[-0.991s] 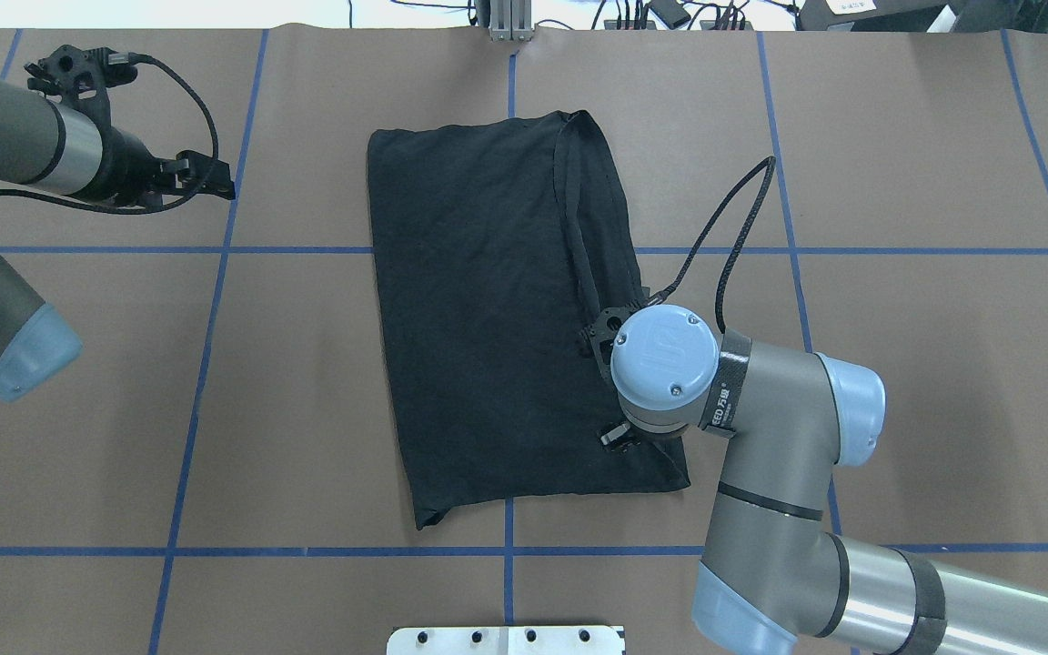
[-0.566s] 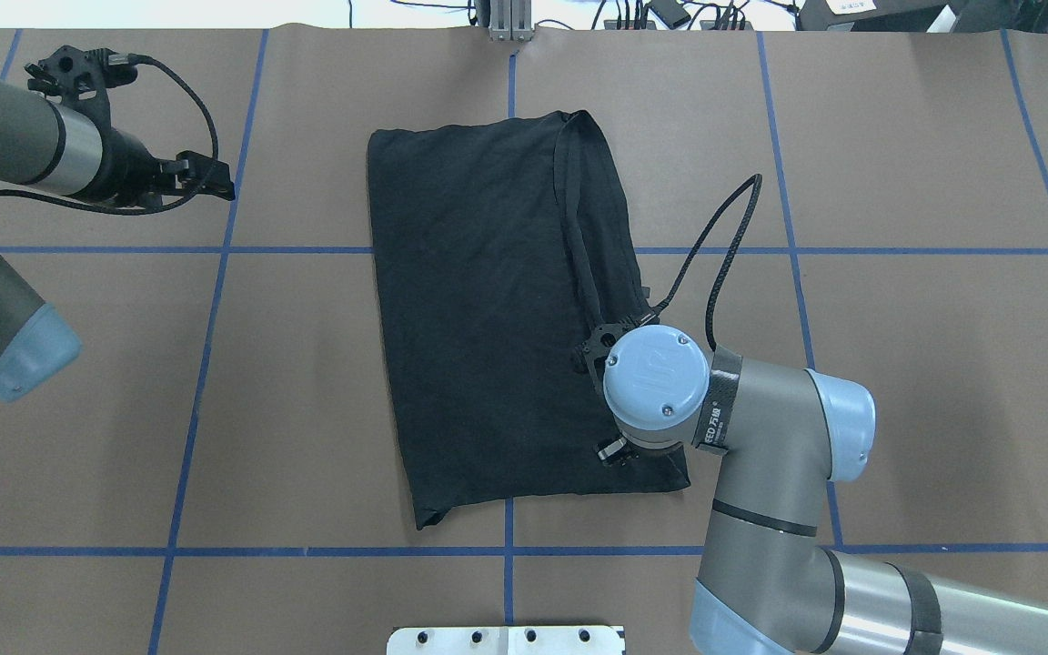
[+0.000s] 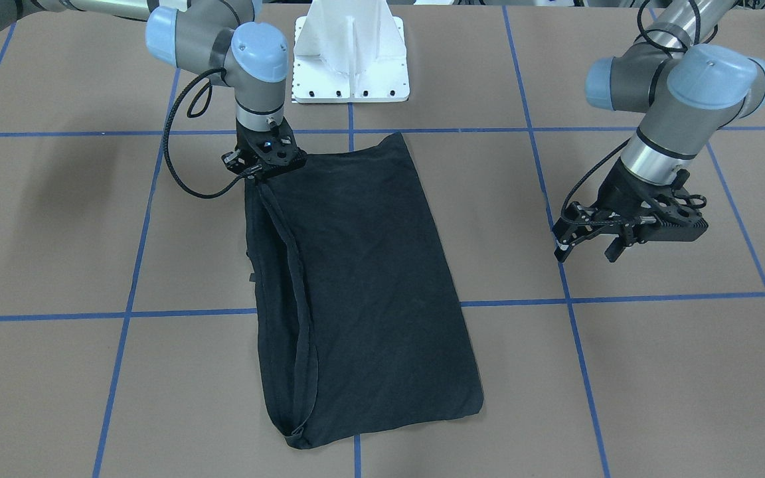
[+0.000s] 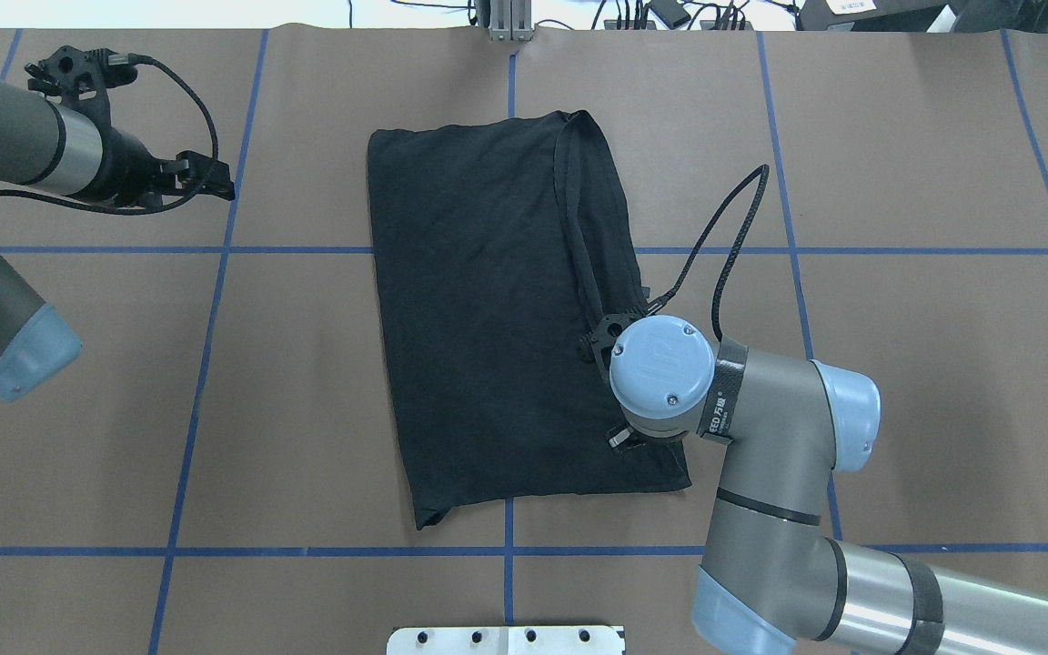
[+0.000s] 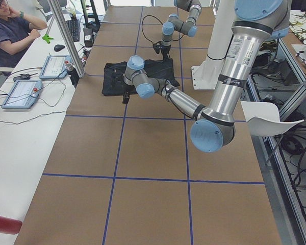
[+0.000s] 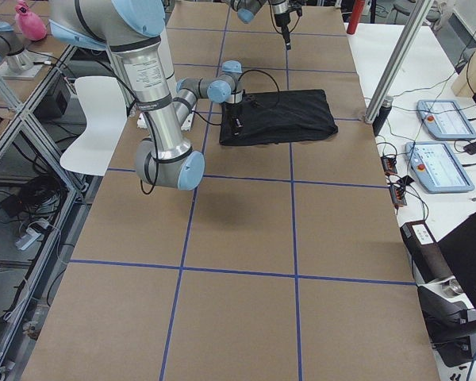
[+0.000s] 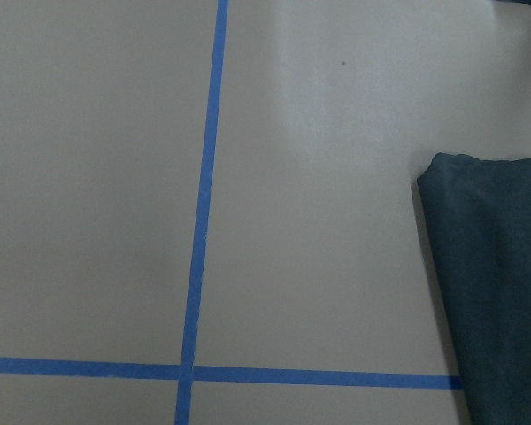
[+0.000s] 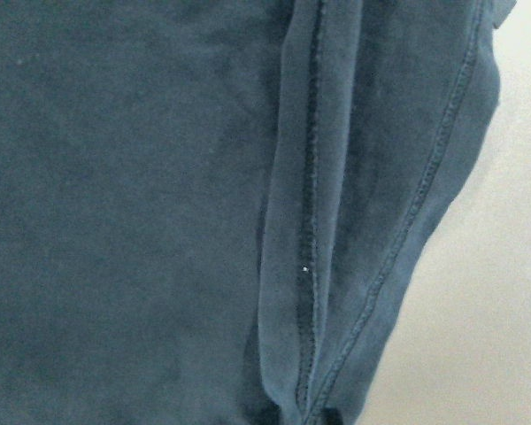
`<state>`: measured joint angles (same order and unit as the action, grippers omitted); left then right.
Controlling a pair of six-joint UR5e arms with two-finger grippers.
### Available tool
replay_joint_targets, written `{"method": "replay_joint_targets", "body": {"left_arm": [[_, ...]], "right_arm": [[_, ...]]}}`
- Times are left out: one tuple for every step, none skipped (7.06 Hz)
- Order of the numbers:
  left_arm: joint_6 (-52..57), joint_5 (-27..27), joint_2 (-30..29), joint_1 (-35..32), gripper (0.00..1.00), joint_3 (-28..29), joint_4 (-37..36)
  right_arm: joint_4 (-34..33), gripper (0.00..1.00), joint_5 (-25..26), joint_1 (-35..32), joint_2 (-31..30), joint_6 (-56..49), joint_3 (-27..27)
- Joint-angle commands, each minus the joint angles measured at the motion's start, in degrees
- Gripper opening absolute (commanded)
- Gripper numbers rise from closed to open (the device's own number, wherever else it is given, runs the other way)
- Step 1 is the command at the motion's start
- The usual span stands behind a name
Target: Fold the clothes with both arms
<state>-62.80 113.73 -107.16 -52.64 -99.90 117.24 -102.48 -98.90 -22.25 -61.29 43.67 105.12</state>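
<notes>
The black T-shirt (image 3: pixel 369 285) (image 4: pixel 488 318) lies flat on the brown table, folded lengthwise into a long strip with its plain side up and a hemmed flap along one long edge. My right gripper (image 3: pixel 264 166) points down on the shirt's corner nearest the robot. One fingertip (image 4: pixel 616 438) sticks out from under the wrist, and the jaws are closing. The right wrist view is filled with the cloth (image 8: pixel 142 221) and its hems. My left gripper (image 3: pixel 585 247) (image 4: pixel 215 180) hangs open and empty, well clear of the shirt. The left wrist view catches a shirt corner (image 7: pixel 496 283).
The white pedestal base (image 3: pixel 349 60) stands at the robot's side of the table. Blue tape lines (image 4: pixel 215 250) grid the brown surface. In the exterior left view a person (image 5: pixel 10 30) sits at a side bench with control pendants (image 5: pixel 53 66). White curved panels flank the robot's base.
The right wrist slid a little toward the shirt's near edge, then came back almost to where it was. The left arm and the shirt have not moved.
</notes>
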Motion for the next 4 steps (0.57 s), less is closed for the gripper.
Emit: {"method": "replay_joint_targets", "body": {"left_arm": [[0.0,-0.1,0.0,0.0,1.0,0.1,0.0],[0.0,0.0,-0.1,0.0,1.0,0.0,0.0],[0.0,-0.1,0.0,0.0,1.0,0.1,0.0],[0.0,-0.1,0.0,0.0,1.0,0.0,0.0]], "right_arm": [[0.0,0.0,-0.2,-1.0,-0.2,-0.2,0.0],[0.0,0.0,-0.1,-1.1,-0.4,-0.2,0.0],[-0.1,0.0,-0.1,-1.6,-0.6,-0.2,0.0],[-0.2,0.0,-0.1,-1.8,-1.6,-0.2,0.0]]}}
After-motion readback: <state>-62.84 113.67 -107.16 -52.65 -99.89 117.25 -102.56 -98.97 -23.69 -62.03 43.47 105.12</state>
